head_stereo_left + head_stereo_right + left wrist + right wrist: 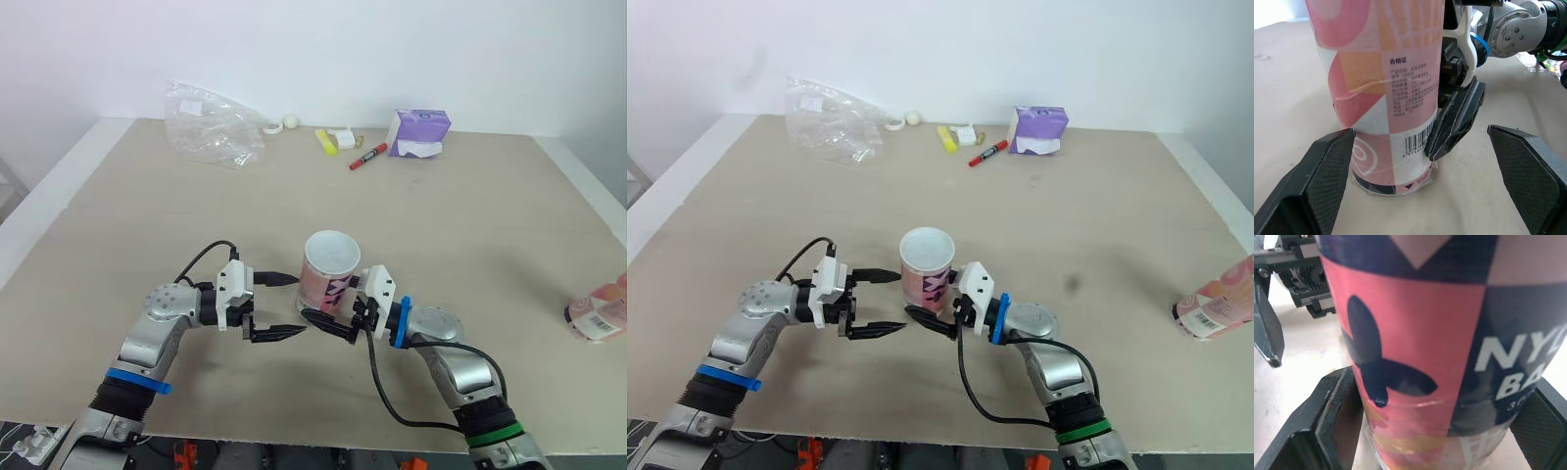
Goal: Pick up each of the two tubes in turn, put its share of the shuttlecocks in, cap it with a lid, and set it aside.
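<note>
A pink, white and dark patterned tube [329, 269] stands upright at the table's middle, its top open. My right gripper [331, 311] is shut on the tube's base, one finger [1332, 421] pressed to each side. My left gripper [294, 305] hangs open just left of the tube at base height, its fingers [1317, 181] spread wide and clear of the tube [1386, 88]. A second pink tube [598, 313] stands upright at the table's right edge.
Along the far edge lie a crumpled clear plastic bag [211, 125], a small white ball [291, 122], a yellow item [325, 141], a red marker [368, 157] and a purple tissue box [419, 132]. Bare table [490, 235] stretches between them and the tube.
</note>
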Controlling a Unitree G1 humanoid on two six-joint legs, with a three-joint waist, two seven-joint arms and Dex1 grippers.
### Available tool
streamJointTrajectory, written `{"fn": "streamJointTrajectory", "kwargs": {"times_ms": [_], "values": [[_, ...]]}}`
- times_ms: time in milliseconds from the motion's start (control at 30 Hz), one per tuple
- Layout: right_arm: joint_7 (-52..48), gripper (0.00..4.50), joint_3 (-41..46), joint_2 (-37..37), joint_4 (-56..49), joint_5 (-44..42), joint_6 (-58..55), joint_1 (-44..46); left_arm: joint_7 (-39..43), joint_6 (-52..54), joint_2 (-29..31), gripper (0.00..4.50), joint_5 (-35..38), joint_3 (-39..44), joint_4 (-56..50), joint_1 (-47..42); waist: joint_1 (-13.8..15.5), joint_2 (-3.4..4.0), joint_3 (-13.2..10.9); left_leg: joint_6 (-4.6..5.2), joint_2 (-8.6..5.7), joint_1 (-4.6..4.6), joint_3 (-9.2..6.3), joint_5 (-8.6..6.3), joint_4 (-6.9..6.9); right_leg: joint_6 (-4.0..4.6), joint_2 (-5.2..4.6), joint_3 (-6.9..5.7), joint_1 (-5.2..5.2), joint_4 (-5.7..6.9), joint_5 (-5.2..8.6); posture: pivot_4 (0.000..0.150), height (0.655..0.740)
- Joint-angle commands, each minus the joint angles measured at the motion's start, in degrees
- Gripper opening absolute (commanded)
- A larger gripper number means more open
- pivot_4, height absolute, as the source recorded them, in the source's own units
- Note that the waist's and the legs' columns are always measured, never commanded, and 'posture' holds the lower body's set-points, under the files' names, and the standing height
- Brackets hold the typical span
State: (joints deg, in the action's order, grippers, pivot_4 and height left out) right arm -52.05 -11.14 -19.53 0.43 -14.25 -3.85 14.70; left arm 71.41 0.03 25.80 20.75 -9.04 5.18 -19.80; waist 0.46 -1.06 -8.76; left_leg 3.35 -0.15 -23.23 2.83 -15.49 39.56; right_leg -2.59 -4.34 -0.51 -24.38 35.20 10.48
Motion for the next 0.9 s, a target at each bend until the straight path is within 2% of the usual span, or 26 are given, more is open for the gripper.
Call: {"fn": "streamJointTrajectory", "kwargs": {"times_ms": [33,600,667,700,767,800,900], "values": [[0.17,4.38,-0.73,1.05,0.43,0.24,0.59,1.63,0.18,-0.39,-0.24,4.50,0.19,0.05,-0.55,-1.06,0.00,0.00,0.00,0.00,0.00,0.00,0.00,0.00,0.00,0.00,0.00,0.00,0.00,0.00,0.00,0.150,0.7400],[-0.42,4.38,-0.89,1.70,2.94,0.48,0.87,2.68,0.05,-0.86,0.07,4.50,-0.47,0.22,-0.37,-0.69,-0.04,0.00,0.00,-0.04,0.00,0.01,0.00,0.02,0.00,0.01,0.00,0.00,0.00,0.02,-0.02,0.150,0.7400],[-0.28,3.83,-0.82,1.69,2.79,0.48,0.75,2.48,0.05,-0.93,-0.04,4.50,-0.47,0.15,-0.35,-0.71,-0.04,0.00,0.00,-0.04,0.00,0.01,0.00,0.02,0.00,0.01,0.00,0.00,0.00,0.02,-0.01,0.150,0.7400],[-0.22,3.76,-0.76,1.67,2.73,0.47,0.75,2.40,0.06,-0.98,-0.12,4.50,-0.48,0.09,-0.31,-0.74,-0.04,0.00,0.00,-0.04,0.00,0.01,0.00,0.02,0.00,0.01,0.00,0.00,0.00,0.02,-0.01,0.150,0.7400],[0.04,3.07,-0.69,1.63,2.48,0.60,0.88,2.21,0.13,-1.06,-0.18,4.50,-0.47,0.02,-0.24,-0.79,-0.04,0.00,0.00,-0.04,0.00,0.01,0.00,0.02,0.00,0.01,0.00,0.00,0.00,0.02,-0.02,0.150,0.7400],[0.29,2.94,-0.61,1.65,2.38,0.71,0.94,2.12,0.15,-1.09,-0.19,4.50,-0.46,0.00,-0.21,-0.81,-0.04,0.00,0.00,-0.04,0.00,0.01,0.00,0.02,0.00,0.01,0.00,0.00,0.00,0.02,-0.02,0.150,0.7400],[0.75,2.94,-0.34,1.50,1.68,0.60,0.54,1.80,0.13,-1.29,-0.19,4.50,-0.59,0.00,-0.10,-0.92,-0.04,0.00,0.00,-0.06,0.00,0.02,0.00,0.04,0.00,0.01,0.00,0.00,0.01,0.02,-0.03,0.150,0.7400]]}}
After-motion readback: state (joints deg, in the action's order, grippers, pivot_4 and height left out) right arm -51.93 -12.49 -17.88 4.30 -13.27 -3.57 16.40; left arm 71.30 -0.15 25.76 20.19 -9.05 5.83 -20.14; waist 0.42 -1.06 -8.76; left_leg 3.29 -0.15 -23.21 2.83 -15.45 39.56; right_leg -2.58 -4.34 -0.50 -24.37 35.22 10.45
